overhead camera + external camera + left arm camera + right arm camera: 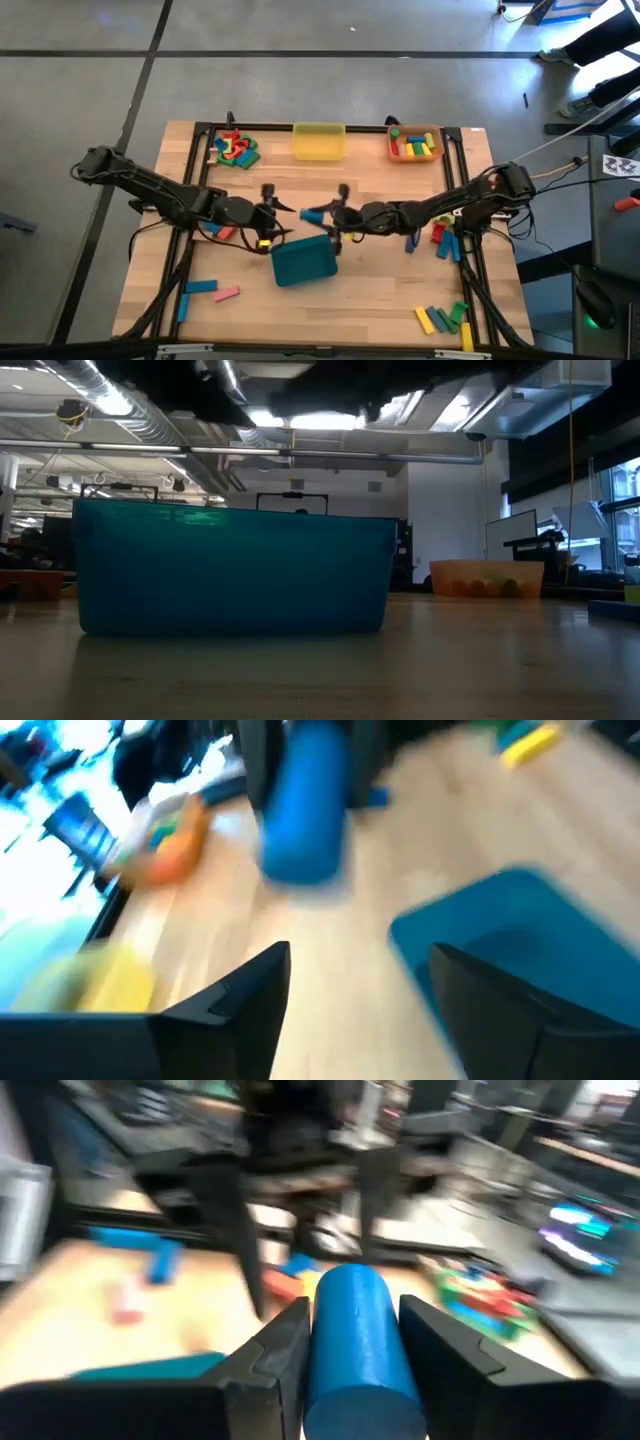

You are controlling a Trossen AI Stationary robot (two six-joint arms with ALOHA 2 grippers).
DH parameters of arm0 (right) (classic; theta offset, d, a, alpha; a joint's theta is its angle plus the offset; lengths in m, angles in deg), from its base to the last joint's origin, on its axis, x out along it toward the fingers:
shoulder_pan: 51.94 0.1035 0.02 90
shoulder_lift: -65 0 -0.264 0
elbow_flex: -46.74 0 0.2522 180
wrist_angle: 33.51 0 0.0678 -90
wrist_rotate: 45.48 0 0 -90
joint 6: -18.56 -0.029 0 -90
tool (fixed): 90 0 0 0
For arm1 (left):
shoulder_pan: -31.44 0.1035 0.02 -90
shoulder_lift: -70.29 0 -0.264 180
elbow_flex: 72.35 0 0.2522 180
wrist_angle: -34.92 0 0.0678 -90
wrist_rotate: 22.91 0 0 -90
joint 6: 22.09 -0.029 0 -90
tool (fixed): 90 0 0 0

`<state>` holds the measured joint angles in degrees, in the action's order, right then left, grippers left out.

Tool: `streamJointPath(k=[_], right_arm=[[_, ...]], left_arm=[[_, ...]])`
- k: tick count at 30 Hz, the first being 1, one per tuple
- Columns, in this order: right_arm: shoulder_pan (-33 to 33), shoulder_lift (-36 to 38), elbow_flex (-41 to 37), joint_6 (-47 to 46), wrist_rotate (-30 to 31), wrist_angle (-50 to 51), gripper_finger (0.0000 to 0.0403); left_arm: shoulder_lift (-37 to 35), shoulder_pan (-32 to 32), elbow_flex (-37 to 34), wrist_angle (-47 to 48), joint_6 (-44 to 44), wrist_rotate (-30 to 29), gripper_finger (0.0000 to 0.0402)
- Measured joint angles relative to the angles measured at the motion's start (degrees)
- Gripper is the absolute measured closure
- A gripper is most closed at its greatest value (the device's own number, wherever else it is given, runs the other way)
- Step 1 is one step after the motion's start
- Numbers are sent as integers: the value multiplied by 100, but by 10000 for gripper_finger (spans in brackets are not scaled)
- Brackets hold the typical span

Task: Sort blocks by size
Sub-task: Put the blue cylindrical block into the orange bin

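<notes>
Right gripper (350,1350): my fingers clamp a blue cylinder (358,1342) (high view shows only its end).
Left gripper (355,985): mine, spread, empty.
Orange tray (415,143): several blocks (416,148).

A pale wooden table top (380,300) with a black metal frame along its edges stands on a grey concrete floor (80,90) crossed by dark seams; a teal rectangular plastic tray (303,262) sits near the table's middle, slightly askew, and fills much of the low view; a yellow translucent rectangular tray (319,141) rests at the middle of the far edge; an orange rectangular tray (415,144) stands to its right at the far corner; a person's dark-trousered legs and pale shoes (590,55) show beyond the table's far right.
</notes>
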<state>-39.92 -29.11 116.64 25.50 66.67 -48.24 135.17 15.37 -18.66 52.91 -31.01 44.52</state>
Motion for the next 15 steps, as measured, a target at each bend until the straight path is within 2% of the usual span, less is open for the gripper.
streamJointPath(k=[4,6,9,11,15], right_arm=[[-42,625,4,129,1568,1190,265],[-96,967,4,76,2430,1932,264],[-321,1458,7,-265,3303,3133,264],[-592,1736,7,-730,3443,3836,264],[-1428,2120,11,-1759,3100,5114,264]], left_arm=[[-245,18,-192,410,420,-381,170],[-267,22,-428,53,433,-392,173],[-268,65,-858,-737,361,-365,179],[-264,135,-1123,-1313,261,-290,183],[-264,332,-1467,-2186,76,138,190]])
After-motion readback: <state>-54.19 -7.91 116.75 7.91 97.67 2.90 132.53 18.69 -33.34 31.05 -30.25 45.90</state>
